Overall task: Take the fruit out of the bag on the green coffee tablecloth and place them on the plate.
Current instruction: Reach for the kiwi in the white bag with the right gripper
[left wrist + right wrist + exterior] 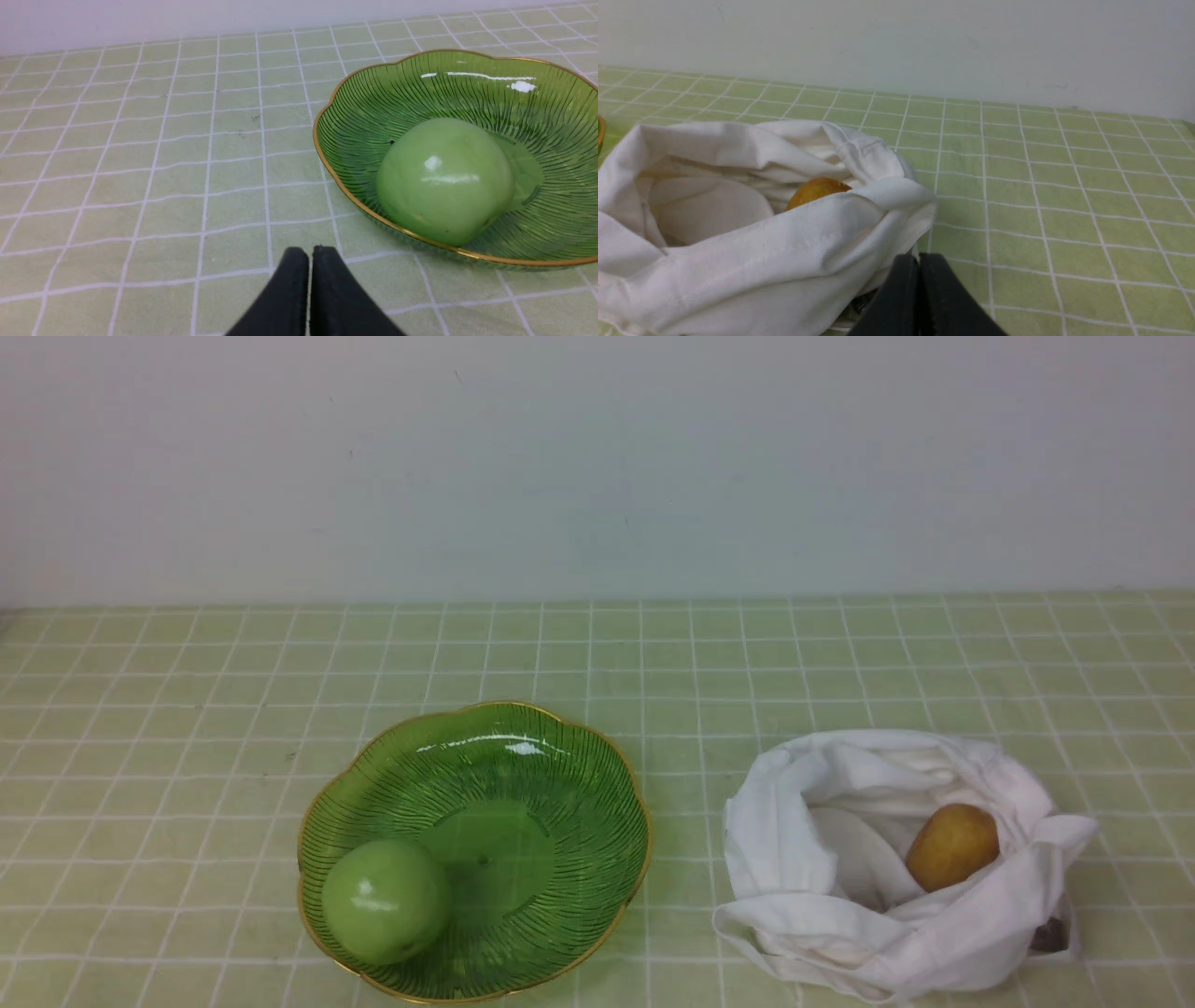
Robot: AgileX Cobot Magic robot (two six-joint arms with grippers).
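Though small, matte brownish-yellow fruit (951,847).

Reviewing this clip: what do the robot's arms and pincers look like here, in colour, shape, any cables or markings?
Only the tips show, each in its own wrist view. The left pincer and the right pincer look alike: two matte black fingers, broad below and tapering to rounded tips. No markings, cables or labels are visible. The arms themselves appear in no view.

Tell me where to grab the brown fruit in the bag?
Probably across its narrow middle, coming from above through the open mouth of the bag: the oval fruit lies with its top bare, while cloth folds hide its near side.
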